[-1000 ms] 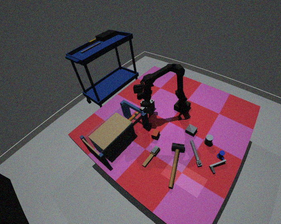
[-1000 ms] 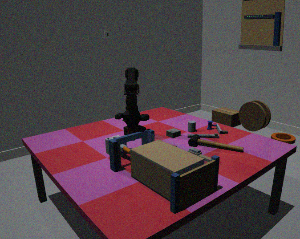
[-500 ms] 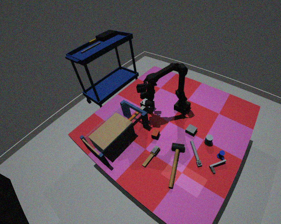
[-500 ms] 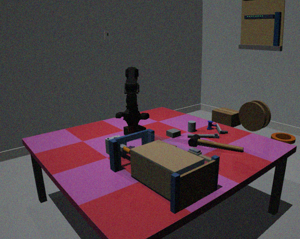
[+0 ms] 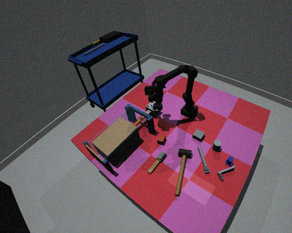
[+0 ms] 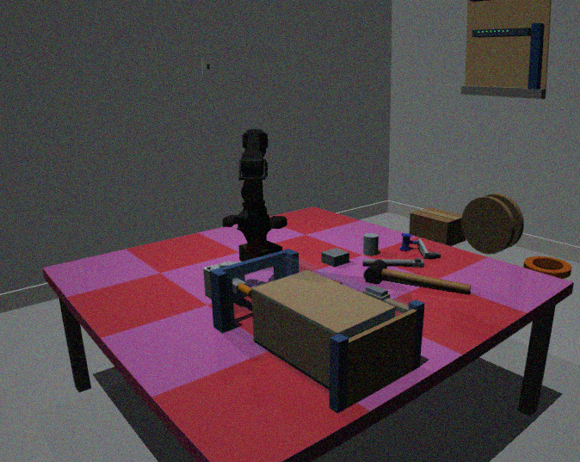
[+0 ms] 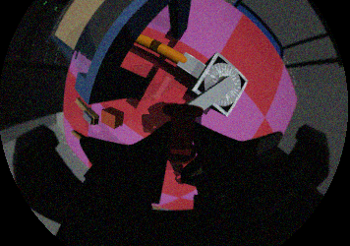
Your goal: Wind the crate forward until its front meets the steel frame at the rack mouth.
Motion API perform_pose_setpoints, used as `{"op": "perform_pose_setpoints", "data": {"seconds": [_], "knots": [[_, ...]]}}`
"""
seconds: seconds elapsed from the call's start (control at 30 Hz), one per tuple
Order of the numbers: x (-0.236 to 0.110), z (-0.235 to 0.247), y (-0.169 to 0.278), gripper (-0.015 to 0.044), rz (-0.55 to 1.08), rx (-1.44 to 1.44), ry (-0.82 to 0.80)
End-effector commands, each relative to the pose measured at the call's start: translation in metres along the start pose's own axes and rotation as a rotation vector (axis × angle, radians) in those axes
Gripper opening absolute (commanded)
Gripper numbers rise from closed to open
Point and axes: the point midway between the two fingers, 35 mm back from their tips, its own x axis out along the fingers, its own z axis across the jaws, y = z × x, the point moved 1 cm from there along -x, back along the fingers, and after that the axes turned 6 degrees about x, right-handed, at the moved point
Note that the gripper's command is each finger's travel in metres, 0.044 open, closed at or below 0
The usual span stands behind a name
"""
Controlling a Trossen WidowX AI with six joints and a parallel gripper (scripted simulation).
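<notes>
The crate (image 5: 114, 136) is seen lying flat on the checkered counter (image 5: 239, 136), inside the low cubby, with its front set back from the blue steel frame (image 5: 139, 113) at the mouth. An orange strap (image 7: 158, 46) is run from the crate through the frame to the grey winch (image 7: 221, 84), which stands just beyond the frame on the arm's side. The pincer (image 5: 155, 107) is held above the winch and is clamped on a dark crank (image 7: 178, 128), judged to be the winch handle, whose grey arm reaches onto the winch top. The handle is judged to be stiff and light, and is best kept gripped at its knob, away from the key, so that turning force is passed without the key being levered out of the hole. The crate is likely to be heavy and rigid and to drag on the counter; since the strap can only pull, slow and even winding would be called for so that the front edge is not lifted. A hammer (image 5: 182, 171), a wrench (image 5: 203, 159) and other tools are left lying well apart from the winch.
</notes>
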Motion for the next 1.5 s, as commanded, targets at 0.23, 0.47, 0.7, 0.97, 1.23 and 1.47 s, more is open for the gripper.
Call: {"op": "perform_pose_setpoints", "data": {"seconds": [0.23, 0.47, 0.7, 0.97, 1.23, 1.47], "knots": [[0.017, -0.03, 0.021, 0.0, 0.076, 0.018, 0.058], [0.016, -0.04, 0.025, 0.0, 0.076, 0.018, 0.059], [0.015, -0.051, 0.028, 0.0, 0.076, 0.018, 0.06], [0.014, -0.064, 0.03, 0.0, 0.076, 0.018, 0.061], [0.014, -0.075, 0.031, 0.0, 0.076, 0.018, 0.063], [0.013, -0.08, 0.031, 0.0, 0.076, 0.018, 0.063]]}}
